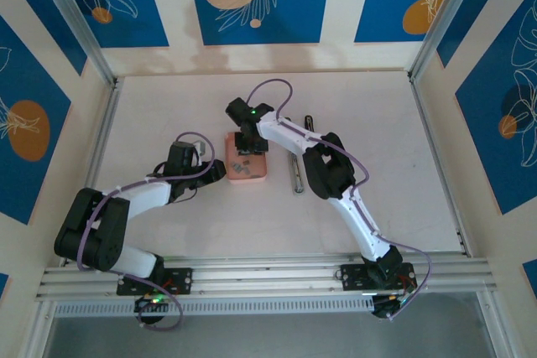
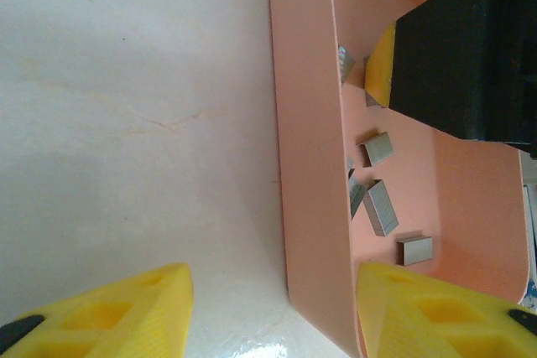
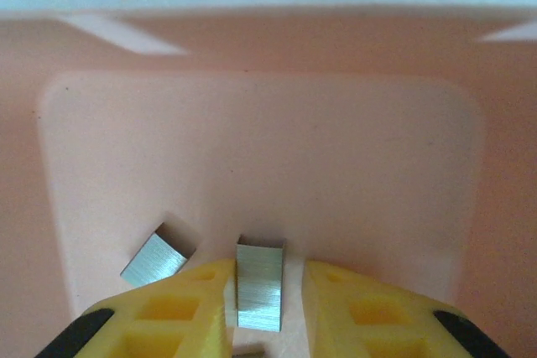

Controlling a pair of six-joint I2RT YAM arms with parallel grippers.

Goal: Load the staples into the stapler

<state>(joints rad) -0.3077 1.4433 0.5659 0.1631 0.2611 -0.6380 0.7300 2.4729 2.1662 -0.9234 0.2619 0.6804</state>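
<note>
While my right gripper (image 3: 268,278) sits low in the pink tray (image 3: 252,39), its fingers stand slightly apart around one strip of the staples (image 3: 258,295), bottom centre of frame. My left gripper (image 2: 273,316) is wide apart, straddling the tray's left wall. The stapler (image 1: 297,175) lies just right of the tray, mid-frame.

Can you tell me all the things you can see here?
table: one, white, under everything
tray: one, pink, middle of the table
staples: several strips, grey, lying in the tray
stapler: one, silver and black, on the table right of the tray
wall panels: several, blue with white leaves, around the table
left gripper: one, yellow fingers, open across the tray's wall
right gripper: one, yellow fingers, open in the tray, one strip between them
</note>
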